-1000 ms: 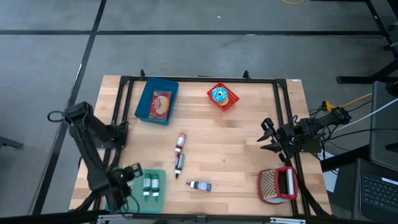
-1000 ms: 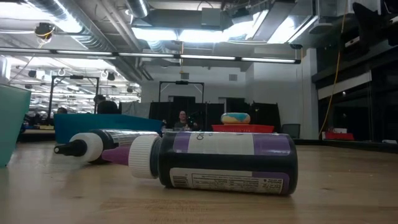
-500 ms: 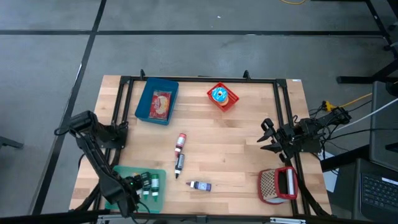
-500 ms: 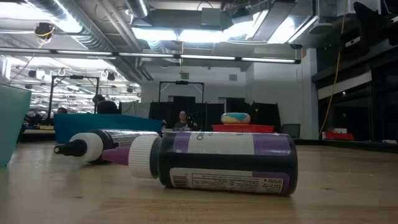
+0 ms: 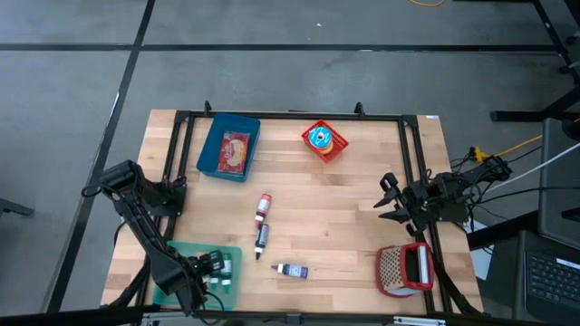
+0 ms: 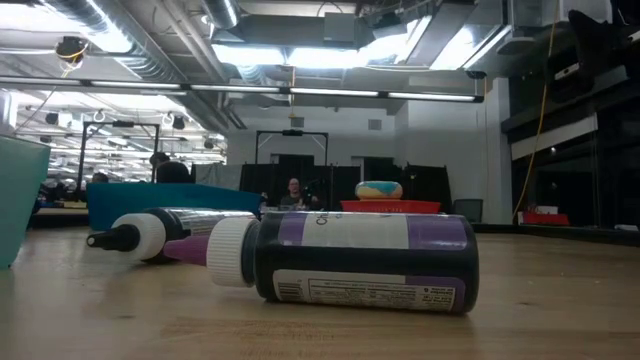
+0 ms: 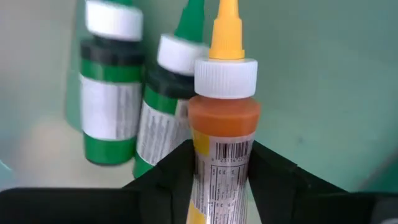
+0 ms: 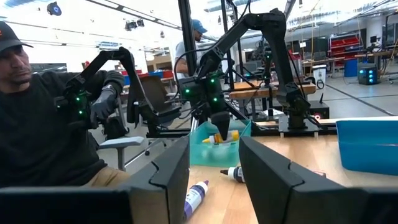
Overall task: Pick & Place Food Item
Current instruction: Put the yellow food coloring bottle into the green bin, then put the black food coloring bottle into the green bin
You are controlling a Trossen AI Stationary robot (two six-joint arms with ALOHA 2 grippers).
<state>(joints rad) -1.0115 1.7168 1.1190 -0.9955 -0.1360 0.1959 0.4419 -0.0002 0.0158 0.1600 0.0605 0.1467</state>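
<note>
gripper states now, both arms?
Left gripper: closed on the orange bottle, over the green bin.
Right gripper: open, empty, waiting at the table's right edge.

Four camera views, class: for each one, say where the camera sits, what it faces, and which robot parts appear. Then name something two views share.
High: overhead, straight down on the table; both arms show.
Low: at tabletop height, facing the purple bottle; no arm shows.
Left wrist: looks past the left gripper at the orange bottle between its fingers.
Right wrist: past the right gripper across the table.
Shared: the green bin.
</note>
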